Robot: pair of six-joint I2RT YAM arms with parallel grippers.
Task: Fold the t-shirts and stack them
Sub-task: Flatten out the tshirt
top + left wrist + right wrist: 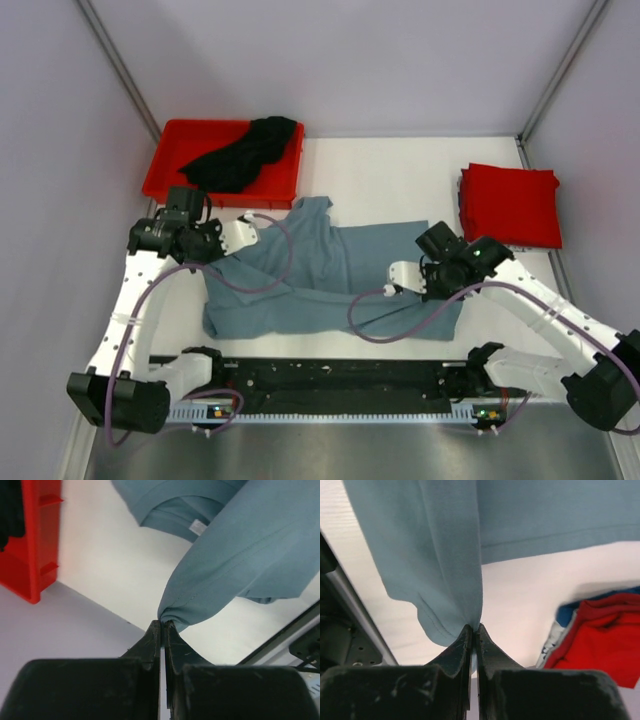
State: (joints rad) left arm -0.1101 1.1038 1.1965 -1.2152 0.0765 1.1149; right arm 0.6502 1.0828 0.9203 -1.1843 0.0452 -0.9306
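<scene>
The grey-blue t-shirt (330, 275) lies spread across the middle of the table. My left gripper (243, 235) is shut on a bunched edge of it near its left side; the left wrist view shows the cloth (240, 555) pinched at the fingertips and lifted off the table. My right gripper (403, 280) is shut on the shirt's right part; the right wrist view shows cloth (440, 555) hanging from the closed jaws. The red t-shirt (510, 205) lies folded at the back right and also shows in the right wrist view (600, 645). The black t-shirt (243, 152) lies crumpled in the red bin (165, 165).
The red plastic bin stands at the back left, its wall also in the left wrist view (35, 540). A black rail (340, 375) runs along the table's near edge between the arm bases. Purple cables loop from both arms over the shirt. Grey walls enclose the table.
</scene>
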